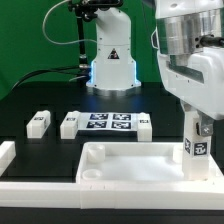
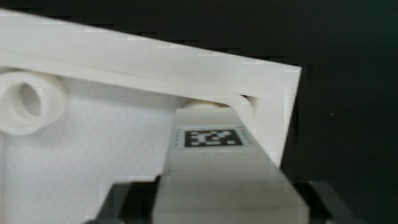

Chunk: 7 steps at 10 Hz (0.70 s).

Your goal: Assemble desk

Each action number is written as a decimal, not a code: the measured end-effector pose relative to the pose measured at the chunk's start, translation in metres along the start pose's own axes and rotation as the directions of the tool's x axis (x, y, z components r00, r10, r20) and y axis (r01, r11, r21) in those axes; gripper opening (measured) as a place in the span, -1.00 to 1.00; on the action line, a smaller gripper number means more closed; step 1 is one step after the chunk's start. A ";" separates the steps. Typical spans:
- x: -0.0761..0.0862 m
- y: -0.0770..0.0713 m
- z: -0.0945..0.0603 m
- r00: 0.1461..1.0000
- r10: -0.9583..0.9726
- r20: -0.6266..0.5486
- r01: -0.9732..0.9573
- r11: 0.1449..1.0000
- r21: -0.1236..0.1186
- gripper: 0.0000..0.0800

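The white desk top (image 1: 120, 168), a tray with a raised rim, lies at the front of the table. My gripper (image 1: 197, 118) is shut on a white tagged leg (image 1: 197, 145) and holds it upright over the tray's corner on the exterior view's right. In the wrist view the leg (image 2: 217, 150) sits between my dark fingers (image 2: 128, 203), its far end at the corner of the desk top (image 2: 125, 70). A round socket (image 2: 25, 102) shows at another corner. I cannot tell whether the leg touches the tray. Three more legs (image 1: 38, 122) (image 1: 69, 124) (image 1: 143, 124) lie behind the tray.
The marker board (image 1: 108, 122) lies flat between the loose legs. The robot's white base (image 1: 110, 60) stands at the back on the black table. A low white rail (image 1: 6, 152) runs along the exterior view's bottom edge. A green wall is behind.
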<state>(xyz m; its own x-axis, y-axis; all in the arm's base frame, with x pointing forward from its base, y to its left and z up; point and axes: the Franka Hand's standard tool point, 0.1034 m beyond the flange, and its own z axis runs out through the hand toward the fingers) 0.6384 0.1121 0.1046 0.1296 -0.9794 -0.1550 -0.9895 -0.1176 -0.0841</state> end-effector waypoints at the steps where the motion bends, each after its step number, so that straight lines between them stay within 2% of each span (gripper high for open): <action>1: -0.002 -0.001 0.001 0.988 0.155 0.016 -0.155 0.988 0.016 -0.28; 3: -0.004 -0.004 0.002 0.939 0.342 0.040 -0.344 0.938 0.043 -0.28; 5: -0.004 -0.006 0.002 0.881 0.469 0.057 -0.472 0.877 0.092 -0.28; 7: -0.004 -0.006 0.001 0.872 0.486 0.052 -0.489 0.867 0.097 -0.27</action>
<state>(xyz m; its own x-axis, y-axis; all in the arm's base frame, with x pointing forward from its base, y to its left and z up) 0.6439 0.1168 0.1045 -0.3644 -0.9031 -0.2273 -0.9150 0.3926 -0.0926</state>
